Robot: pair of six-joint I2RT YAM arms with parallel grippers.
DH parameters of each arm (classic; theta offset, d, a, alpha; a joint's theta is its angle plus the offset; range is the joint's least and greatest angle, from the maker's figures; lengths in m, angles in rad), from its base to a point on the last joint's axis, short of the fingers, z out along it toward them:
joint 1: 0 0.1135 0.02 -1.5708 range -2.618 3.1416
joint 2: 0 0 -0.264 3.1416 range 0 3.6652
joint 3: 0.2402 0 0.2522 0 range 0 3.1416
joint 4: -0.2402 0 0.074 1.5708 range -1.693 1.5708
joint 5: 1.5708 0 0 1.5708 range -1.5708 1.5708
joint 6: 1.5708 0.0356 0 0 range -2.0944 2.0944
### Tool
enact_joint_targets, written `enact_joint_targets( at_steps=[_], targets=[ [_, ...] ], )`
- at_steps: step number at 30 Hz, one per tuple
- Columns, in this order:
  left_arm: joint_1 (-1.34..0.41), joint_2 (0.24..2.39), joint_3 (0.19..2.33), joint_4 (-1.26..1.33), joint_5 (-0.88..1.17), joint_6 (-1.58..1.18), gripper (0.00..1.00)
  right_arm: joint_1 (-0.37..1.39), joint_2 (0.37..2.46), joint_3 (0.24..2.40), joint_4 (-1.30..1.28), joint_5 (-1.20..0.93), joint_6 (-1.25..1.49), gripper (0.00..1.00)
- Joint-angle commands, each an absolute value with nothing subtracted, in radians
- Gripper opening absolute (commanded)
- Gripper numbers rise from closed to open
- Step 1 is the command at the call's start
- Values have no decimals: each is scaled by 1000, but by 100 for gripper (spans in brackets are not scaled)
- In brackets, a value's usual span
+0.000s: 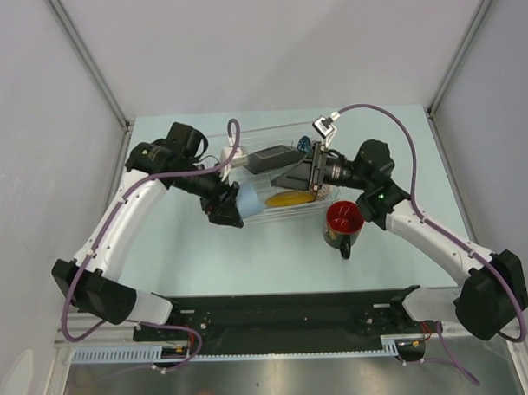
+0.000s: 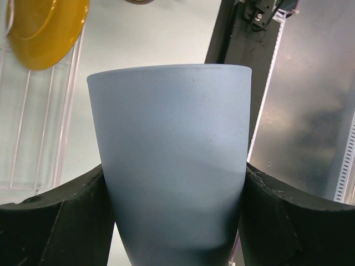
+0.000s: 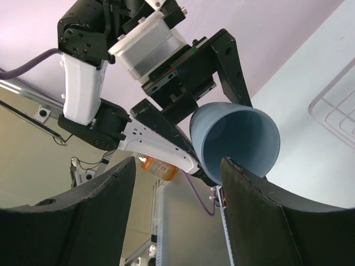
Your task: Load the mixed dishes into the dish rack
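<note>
From above, the left gripper (image 1: 238,207) holds a light blue cup (image 1: 248,200) at the near-left edge of the dish rack (image 1: 262,131). In the rack lie the yellow plate (image 1: 289,197) and the dark square plate (image 1: 271,158). The right gripper (image 1: 308,174) hovers over the rack, and the red mug (image 1: 344,221) stands on the table just beside its near-right corner. The left wrist view shows both fingers (image 2: 55,227) pressed against the cup's sides. In the right wrist view the jaws stand apart with nothing between them.
</note>
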State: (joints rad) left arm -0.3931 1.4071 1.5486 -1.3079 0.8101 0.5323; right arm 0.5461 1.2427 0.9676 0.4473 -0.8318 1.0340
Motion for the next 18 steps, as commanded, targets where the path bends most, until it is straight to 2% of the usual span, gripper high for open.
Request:
enact_joint_targets(
  at_steps=[1,12,15,18],
  targets=[
    [-436,1427,1612,-1304,881,543,21,558,1273,997,518,-851,1072,67],
    [-520,1474,1670,-1237,867,477,20,563,1296,997,506,-839,1086,64],
    [-534,1489,1678,-1215,859,456,20,571,1312,996,514,-836,1101,61],
    [-546,1500,1695,-1183,839,437,20,578,1319,996,494,-822,1103,54]
  ],
)
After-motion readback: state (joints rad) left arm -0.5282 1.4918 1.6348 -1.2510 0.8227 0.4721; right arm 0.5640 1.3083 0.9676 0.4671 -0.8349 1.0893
